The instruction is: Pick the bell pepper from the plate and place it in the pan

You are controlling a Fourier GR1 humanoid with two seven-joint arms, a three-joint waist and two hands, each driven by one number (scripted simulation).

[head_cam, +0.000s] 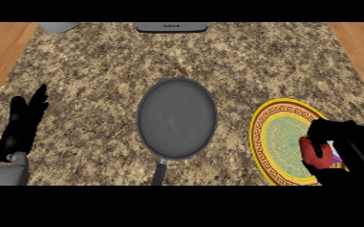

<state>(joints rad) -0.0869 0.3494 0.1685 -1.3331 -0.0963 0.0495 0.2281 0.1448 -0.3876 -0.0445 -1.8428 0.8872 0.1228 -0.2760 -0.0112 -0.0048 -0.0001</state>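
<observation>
A red bell pepper lies on the right side of a yellow-rimmed plate with a green centre, at the counter's right front. My right hand is curled round the pepper, covering part of it, fingers over its top and thumb below. A grey pan with nothing in it sits at the middle of the counter, its handle pointing toward me. My left hand rests open at the left edge, fingers up.
The granite counter has wooden strips at both sides. A grey appliance stands at the back centre and a pale round object at the back left.
</observation>
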